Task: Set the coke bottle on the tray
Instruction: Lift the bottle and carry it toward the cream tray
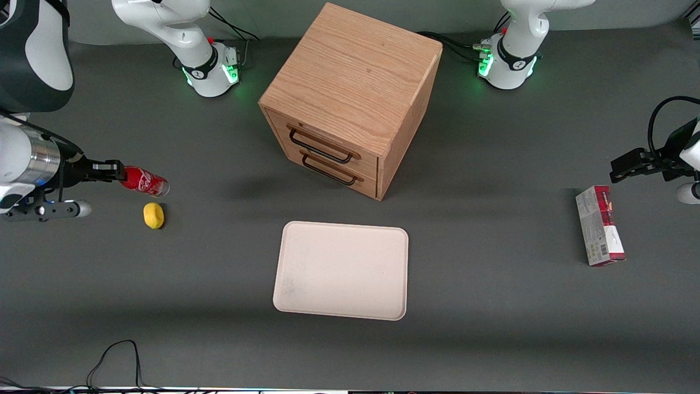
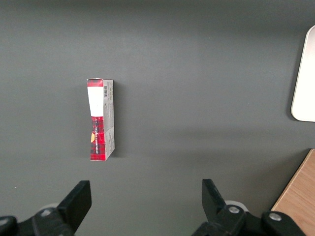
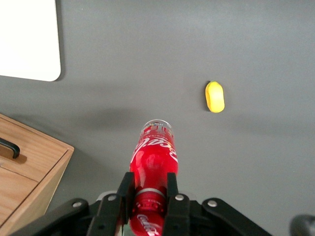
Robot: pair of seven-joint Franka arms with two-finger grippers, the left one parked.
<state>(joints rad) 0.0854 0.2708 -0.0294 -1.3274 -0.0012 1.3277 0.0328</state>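
The coke bottle point(image 1: 145, 181) is a slim red bottle with white script and a clear base. My right gripper point(image 1: 113, 171) is shut on its neck end, toward the working arm's end of the table. The bottle sticks out from the fingers with its clear base pointing away from the gripper, and it hangs high above the table. The right wrist view shows the bottle point(image 3: 153, 150) clamped in the gripper point(image 3: 148, 186). The cream-white tray point(image 1: 342, 271) lies flat mid-table, nearer the front camera than the cabinet, with nothing on it. Its corner shows in the right wrist view point(image 3: 27, 39).
A small yellow lemon-like object point(image 1: 153, 215) lies on the table just nearer the front camera than the bottle; it also shows in the right wrist view point(image 3: 215, 96). A wooden two-drawer cabinet point(image 1: 350, 98) stands mid-table. A red-and-grey carton point(image 1: 600, 232) lies toward the parked arm's end.
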